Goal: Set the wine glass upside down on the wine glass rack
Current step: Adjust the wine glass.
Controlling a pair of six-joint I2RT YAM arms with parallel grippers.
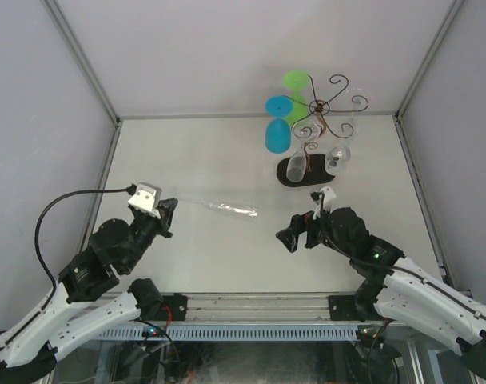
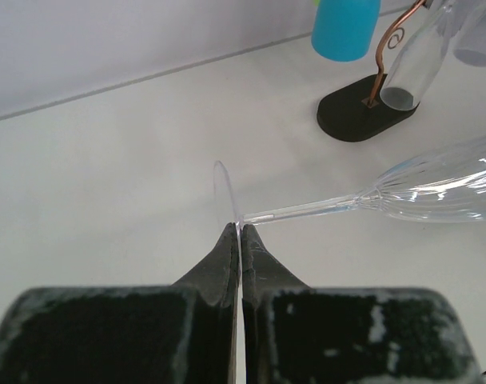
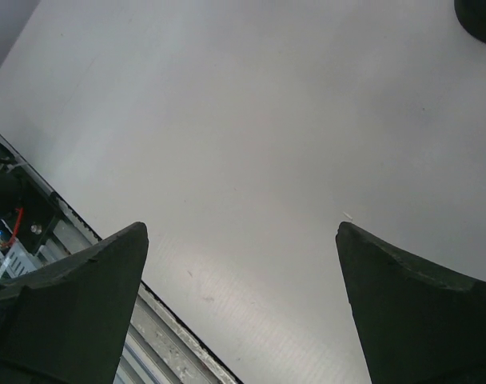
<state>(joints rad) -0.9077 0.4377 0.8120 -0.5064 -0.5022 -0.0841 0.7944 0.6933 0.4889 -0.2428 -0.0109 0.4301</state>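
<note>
Wine glass (image 2: 435,192) not yet hung: left gripper (image 2: 241,232) pinches its foot, stem level over mid-worktop (image 1: 195,160), right gripper (image 3: 241,232) spread empty, rack (image 1: 327,108) at far edge (other glasses (image 1: 277,134) hang there).

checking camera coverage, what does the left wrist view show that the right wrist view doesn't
Only left wrist: the left gripper shut on the foot of the clear wine glass, held sideways, plus a blue glass beside the stem of the wine glass rack. Only right wrist: the right gripper, wide open and holding nothing, and the front rail. Both: the white table and the rack's black base.
</note>
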